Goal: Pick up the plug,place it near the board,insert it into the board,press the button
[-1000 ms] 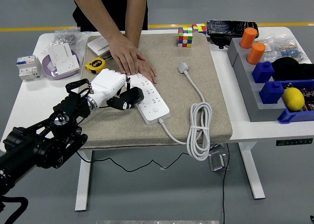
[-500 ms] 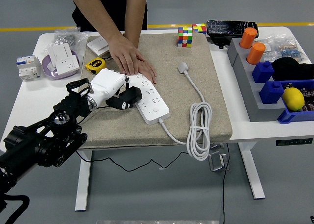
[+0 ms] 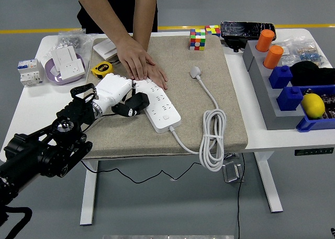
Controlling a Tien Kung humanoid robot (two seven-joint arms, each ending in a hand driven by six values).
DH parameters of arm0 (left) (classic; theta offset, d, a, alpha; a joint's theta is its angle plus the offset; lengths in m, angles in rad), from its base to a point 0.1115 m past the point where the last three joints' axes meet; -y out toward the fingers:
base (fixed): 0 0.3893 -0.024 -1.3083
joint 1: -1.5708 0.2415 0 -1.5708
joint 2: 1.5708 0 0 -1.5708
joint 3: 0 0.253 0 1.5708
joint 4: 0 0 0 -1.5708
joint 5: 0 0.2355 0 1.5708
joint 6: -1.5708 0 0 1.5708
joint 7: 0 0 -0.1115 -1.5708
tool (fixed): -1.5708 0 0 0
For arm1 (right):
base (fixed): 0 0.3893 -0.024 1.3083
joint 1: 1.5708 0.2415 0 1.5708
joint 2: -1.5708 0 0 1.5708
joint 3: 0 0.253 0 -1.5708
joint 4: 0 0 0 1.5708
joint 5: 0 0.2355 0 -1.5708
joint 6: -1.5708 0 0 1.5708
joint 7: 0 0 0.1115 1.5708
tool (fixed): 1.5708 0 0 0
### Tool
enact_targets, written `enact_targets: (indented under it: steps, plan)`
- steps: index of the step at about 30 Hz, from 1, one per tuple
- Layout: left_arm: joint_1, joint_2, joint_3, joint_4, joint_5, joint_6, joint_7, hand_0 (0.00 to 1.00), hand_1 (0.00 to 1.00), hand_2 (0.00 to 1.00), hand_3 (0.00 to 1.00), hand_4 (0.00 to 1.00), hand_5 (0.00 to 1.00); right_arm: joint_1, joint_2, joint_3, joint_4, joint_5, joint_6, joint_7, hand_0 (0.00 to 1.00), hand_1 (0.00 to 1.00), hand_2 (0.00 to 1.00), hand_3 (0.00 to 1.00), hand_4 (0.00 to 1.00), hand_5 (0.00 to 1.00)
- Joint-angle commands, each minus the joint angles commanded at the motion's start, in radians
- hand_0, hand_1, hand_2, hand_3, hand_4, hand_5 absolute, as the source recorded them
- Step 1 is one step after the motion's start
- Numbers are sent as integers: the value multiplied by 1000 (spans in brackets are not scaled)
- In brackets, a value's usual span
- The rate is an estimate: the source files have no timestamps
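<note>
The white power strip [image 3: 159,105] lies slantwise on the beige mat [image 3: 209,50]. Its cable runs to a coil [image 3: 213,139] and ends in the white plug [image 3: 195,71], which lies loose on the mat to the right of the strip. My left hand [image 3: 132,104], white with black fingers, sits at the strip's left side, its fingers curled against the strip's edge and holding a black power adapter. A person's hand [image 3: 137,61] rests flat on the strip's far end. The plug is well apart from both hands.
A yellow tape measure [image 3: 102,69], a wall socket on a purple plate [image 3: 67,61] and a breaker [image 3: 27,70] lie at the left. Rubik's cubes [image 3: 198,39] stand at the back. Grey and blue bins [image 3: 293,87] with a lemon fill the right.
My left hand has barely moved at the strip's side. The person's hand, the plug and the cable stay put.
</note>
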Motion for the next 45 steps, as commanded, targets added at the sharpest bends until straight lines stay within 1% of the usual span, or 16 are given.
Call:
enact_targets:
  steps: [18,28,29,34,35,40,41,45]
  plan:
    - [-11,-8,5,20,0,-6,1,440,334,298,291,577,334,2,-1,4,0,2,1,0,998,973,916,950,998,998]
    - [-11,-3,7,23,0,-16,-1,447,340,307,300,578,333,2,0,4,-1,5,0,0,998,975,916,950,998,998]
    - [-11,-3,6,24,0,-17,-1,574,679,549,435,601,335,3,0,4,-2,5,-1,1,998,975,917,950,998,998]
    - [-10,-2,3,34,-4,-17,-3,574,679,549,435,601,335,3,0,4,-2,3,1,0,998,975,917,950,998,998]
    - [-10,-2,3,34,-5,-17,-3,720,834,776,559,672,345,3,-1,4,-1,3,1,0,998,975,914,950,998,998]
    - [-8,-3,1,33,-9,-18,-4,720,834,776,559,672,345,1,-1,2,-2,5,1,0,998,975,914,950,998,998]
    - [-8,-3,1,33,-9,-18,-4,744,868,811,680,781,401,1,-1,2,-2,5,1,0,998,975,915,950,998,998]
    - [-7,-4,1,34,-9,-19,-3,744,868,811,680,781,401,0,-1,1,-2,5,1,0,998,975,915,950,998,998]
